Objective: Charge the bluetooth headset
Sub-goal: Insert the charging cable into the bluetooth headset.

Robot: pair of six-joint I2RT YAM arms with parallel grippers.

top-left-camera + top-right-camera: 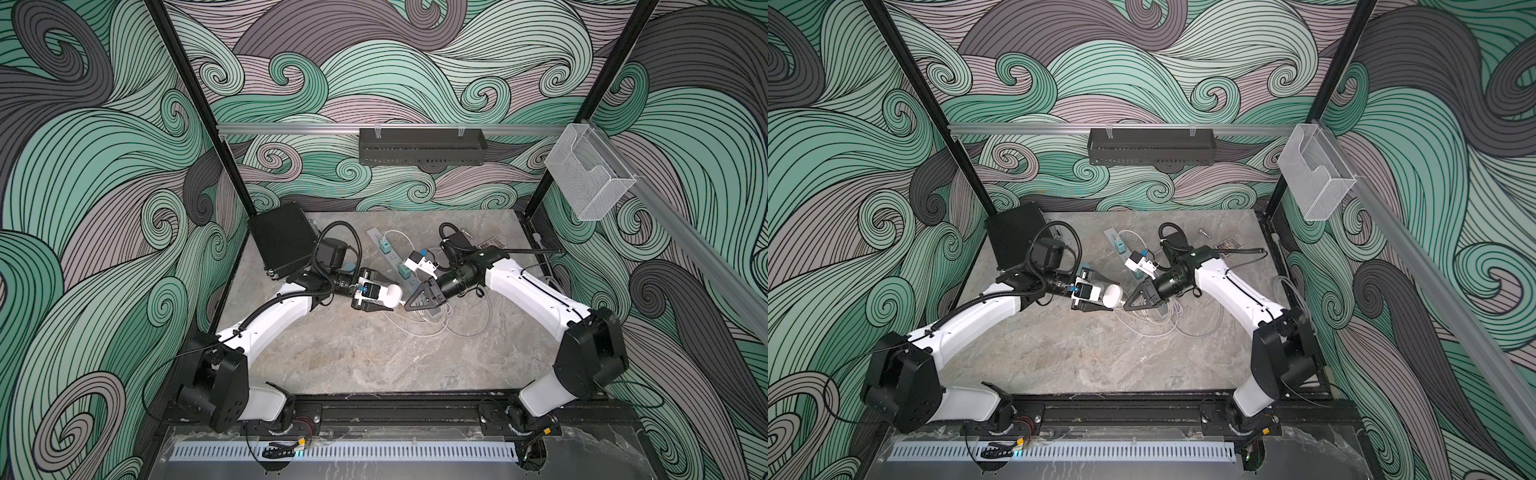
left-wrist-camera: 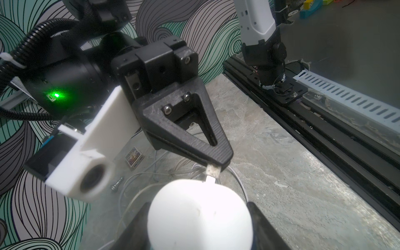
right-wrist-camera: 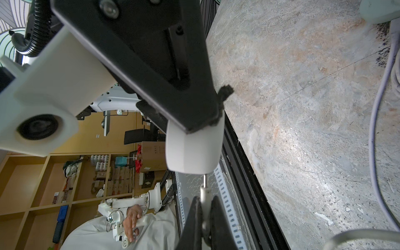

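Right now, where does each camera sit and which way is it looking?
Top views: high above the table's front, looking down toward the back wall; left arm and right arm show whole, left gripper facing right gripper.
Left wrist: on the left arm, looking along its gripper, shut on the white case, toward the right gripper.
Right wrist: on the right arm, looking along its gripper, pinching the cable plug, toward the white case.
Shared by both wrist views: case, plug.
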